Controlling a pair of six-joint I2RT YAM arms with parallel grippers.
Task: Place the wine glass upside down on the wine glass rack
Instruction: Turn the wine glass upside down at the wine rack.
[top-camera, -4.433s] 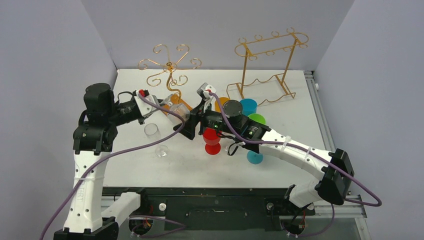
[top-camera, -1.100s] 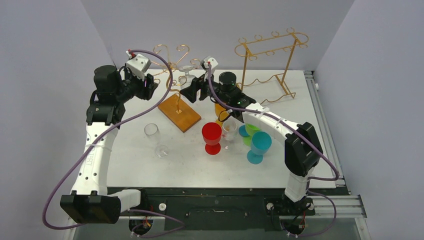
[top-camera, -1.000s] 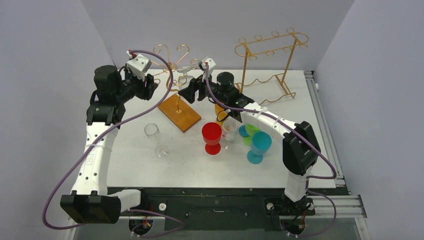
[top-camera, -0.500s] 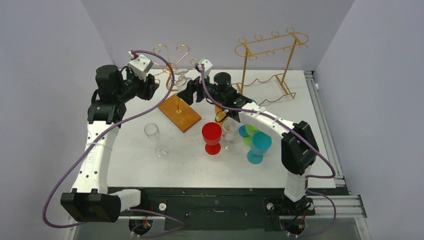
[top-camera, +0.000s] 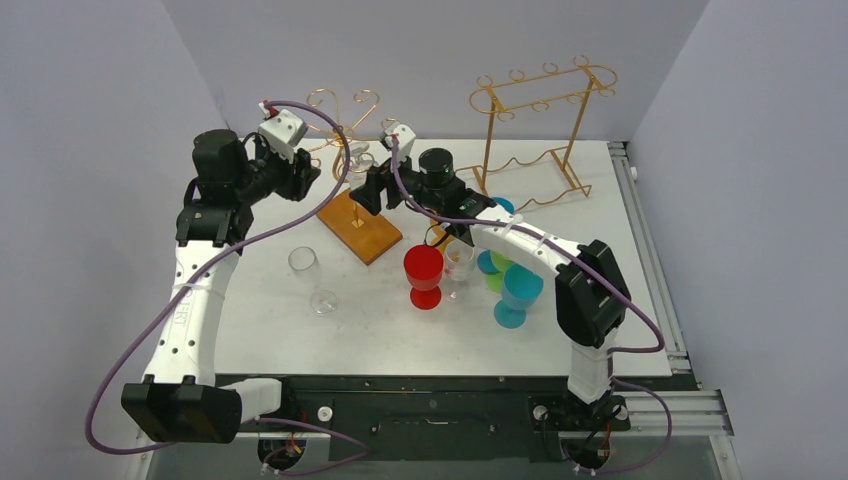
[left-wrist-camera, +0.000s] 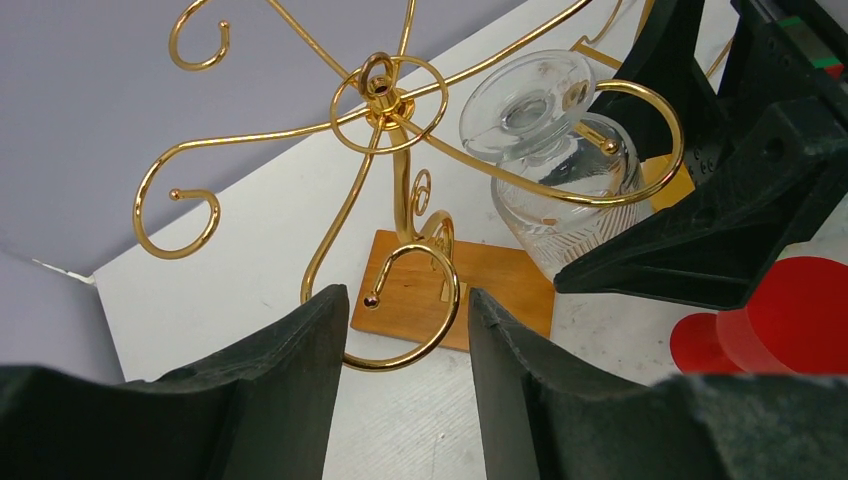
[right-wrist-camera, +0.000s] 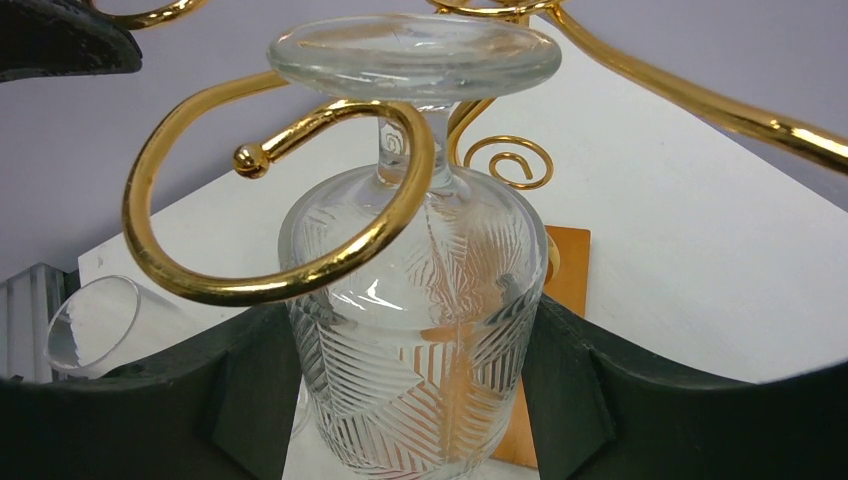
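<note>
The gold wire wine glass rack (top-camera: 343, 128) stands on its brown wooden base (top-camera: 358, 226) at the back left. My right gripper (top-camera: 364, 186) is shut on the bowl of a clear etched wine glass (right-wrist-camera: 420, 330), held upside down. The glass stem is at the mouth of one curled arm (right-wrist-camera: 250, 280), with the foot (right-wrist-camera: 415, 50) just above the wire. In the left wrist view the glass (left-wrist-camera: 560, 170) hangs right of the rack's hub (left-wrist-camera: 385, 95). My left gripper (left-wrist-camera: 408, 330) is open and empty, left of the rack, with a lower curl beyond its fingers.
A taller gold frame rack (top-camera: 540, 120) stands at the back right. A clear glass (top-camera: 310, 275) stands on the table in front of the base. A red goblet (top-camera: 423, 275), another clear glass (top-camera: 460, 262) and teal (top-camera: 518, 292), green and orange cups cluster at mid table.
Both arms moved across the table and slightly down. Over the last second my right gripper moved the upturned glass left to the mouth of the curled arm; the left gripper barely shifted.
</note>
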